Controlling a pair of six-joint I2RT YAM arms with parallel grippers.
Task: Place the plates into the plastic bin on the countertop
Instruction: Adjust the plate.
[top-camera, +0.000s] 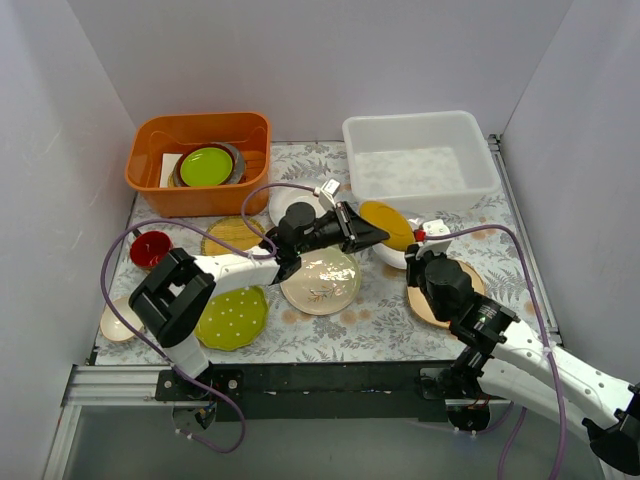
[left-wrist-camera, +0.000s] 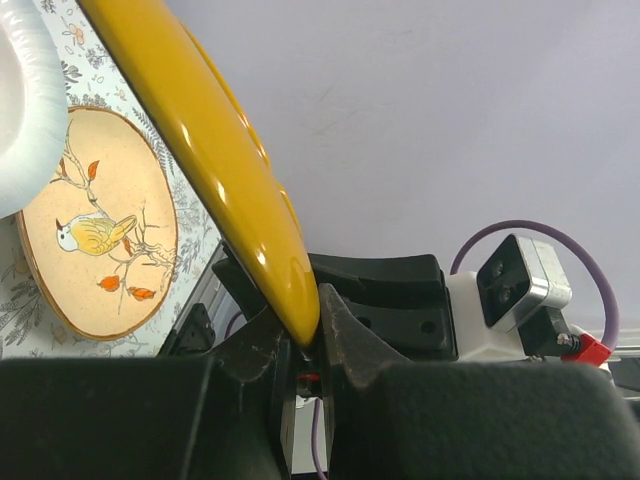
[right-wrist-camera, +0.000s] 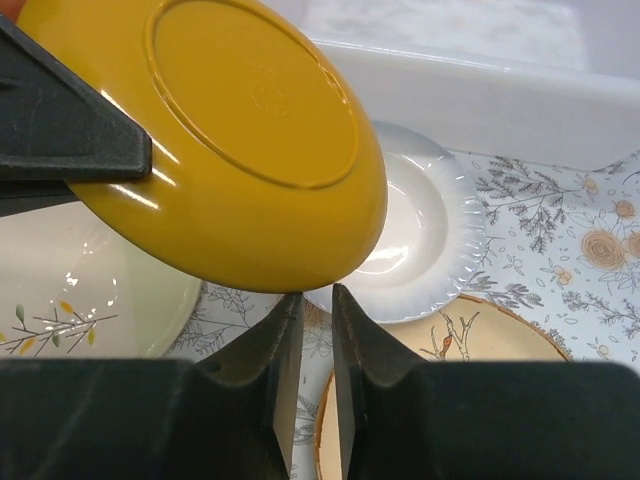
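Observation:
My left gripper (top-camera: 365, 232) is shut on the rim of the mustard yellow plate (top-camera: 392, 225) and holds it tilted in the air just in front of the translucent plastic bin (top-camera: 420, 160). The left wrist view shows the rim pinched between my fingers (left-wrist-camera: 305, 335). My right gripper (top-camera: 412, 255) sits just below that plate (right-wrist-camera: 230, 130), its jaws (right-wrist-camera: 310, 292) nearly together with nothing between them. A white plate (right-wrist-camera: 430, 230) lies beneath. The cream floral plate (top-camera: 320, 280), lime dotted plate (top-camera: 232, 318), woven plate (top-camera: 232, 237), another white plate (top-camera: 285, 205) and a pale plate (top-camera: 118, 320) lie on the countertop (top-camera: 370, 320).
An orange tub (top-camera: 200, 160) with a plain lime plate on grey dishes stands at the back left. A red mug (top-camera: 150, 248) sits at the left. A tan plate with a bird print (top-camera: 445, 300) lies under my right wrist. White walls close in both sides.

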